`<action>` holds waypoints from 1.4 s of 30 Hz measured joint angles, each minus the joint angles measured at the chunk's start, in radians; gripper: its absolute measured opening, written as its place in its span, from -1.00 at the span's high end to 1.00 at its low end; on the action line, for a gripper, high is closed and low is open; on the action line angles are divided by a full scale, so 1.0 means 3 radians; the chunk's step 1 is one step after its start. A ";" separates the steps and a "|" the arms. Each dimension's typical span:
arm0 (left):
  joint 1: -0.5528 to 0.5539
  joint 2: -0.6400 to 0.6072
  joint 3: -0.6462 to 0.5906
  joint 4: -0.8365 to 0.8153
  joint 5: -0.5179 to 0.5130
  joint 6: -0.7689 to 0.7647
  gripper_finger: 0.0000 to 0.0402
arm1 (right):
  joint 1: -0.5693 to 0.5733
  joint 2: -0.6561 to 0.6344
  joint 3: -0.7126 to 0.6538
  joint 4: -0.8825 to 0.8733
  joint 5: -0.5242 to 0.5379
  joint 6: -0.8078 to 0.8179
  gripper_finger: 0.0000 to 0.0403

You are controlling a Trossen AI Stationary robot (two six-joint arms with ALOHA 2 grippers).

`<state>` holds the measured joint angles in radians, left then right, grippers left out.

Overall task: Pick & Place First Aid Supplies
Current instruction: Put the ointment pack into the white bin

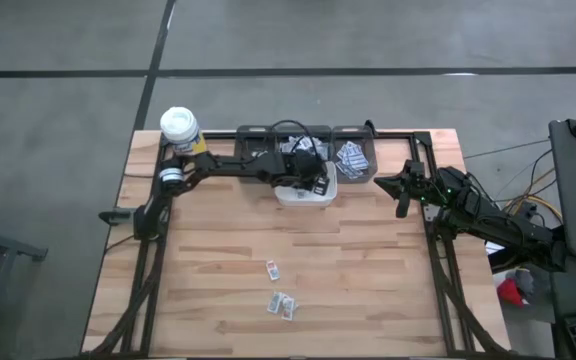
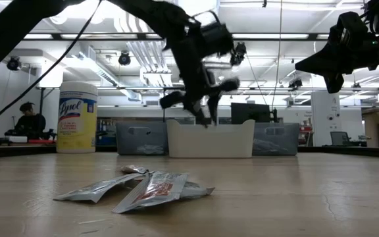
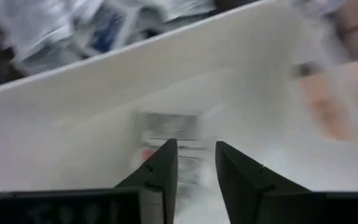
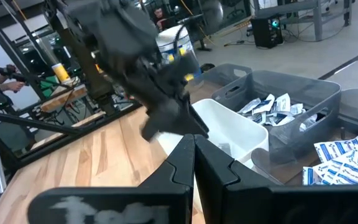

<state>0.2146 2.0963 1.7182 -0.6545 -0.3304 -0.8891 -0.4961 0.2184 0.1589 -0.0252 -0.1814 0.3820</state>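
Left gripper (image 3: 196, 163) over white bin (image 1: 306, 194), jaws spread, packet (image 3: 168, 132) lying inside below them — three packets (image 1: 280, 295) still on table nearer than bin; right gripper (image 1: 405, 190) off to the right of bin, pressed shut — risk: rising fingers drag packet out.

My left claw (image 3: 194, 163) blocks the lower part of a packet (image 3: 166, 127) lying in the white bin (image 3: 73, 124), and its print is too blurred to read. Packets on the counter (image 1: 278, 300) are too small to tell their print from above.
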 joint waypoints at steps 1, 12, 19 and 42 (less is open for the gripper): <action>0.0001 -0.0024 0.0048 0.0000 0.0080 0.0028 0.48 | 0.0000 0.0000 0.0000 0.0001 0.0000 0.0000 0.96; -0.0536 -0.0236 0.0295 -0.0468 0.0881 0.0716 0.47 | 0.0001 0.0001 0.0000 0.0001 -0.0001 0.0000 0.96; -0.1019 -0.0239 0.0121 -0.1052 0.0888 0.0711 0.47 | 0.0001 0.0001 0.0000 0.0001 -0.0001 0.0000 0.96; -0.1451 -0.0240 -0.0577 -0.1096 0.1203 0.0350 0.47 | 0.0001 0.0001 0.0000 0.0001 -0.0001 0.0000 0.96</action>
<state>-0.2208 2.0243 1.5453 -0.9835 0.0304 -0.7841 -0.4957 0.2188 0.1589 -0.0250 -0.1818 0.3821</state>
